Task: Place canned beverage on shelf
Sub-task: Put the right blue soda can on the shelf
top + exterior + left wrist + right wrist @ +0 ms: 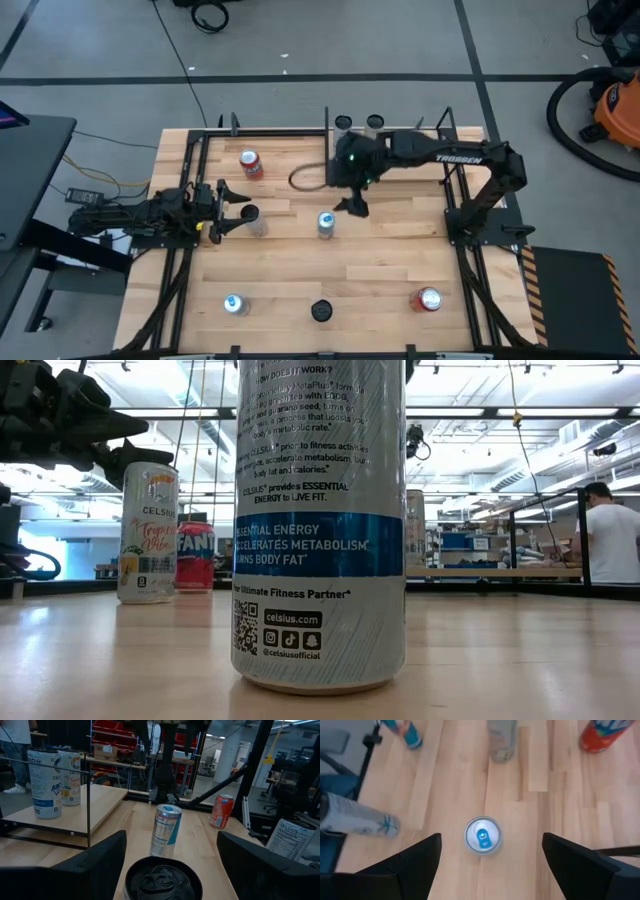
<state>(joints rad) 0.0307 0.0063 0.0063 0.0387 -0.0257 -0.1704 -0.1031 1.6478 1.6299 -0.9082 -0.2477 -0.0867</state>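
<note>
Silver Celsius can (320, 525) fills frame centre, top cut off. Left gripper (243, 214) straddles black-topped can (162, 880), contact unclear; right gripper (353, 206) jaws wide above blue-tab can (482, 835).

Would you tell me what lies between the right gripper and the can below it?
Nothing: the right wrist view shows the right gripper open above the silver can, bare air between.

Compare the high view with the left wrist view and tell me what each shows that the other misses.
Only the high view: the whole tabletop, the right gripper above the middle can, and three cans along the near edge, such as the red can.

Only the left wrist view: the labels of two cans standing on the shelf, a person behind them, and the room beyond.

Both: the left gripper open around a dark-topped can, and the middle can ahead of it.
</note>
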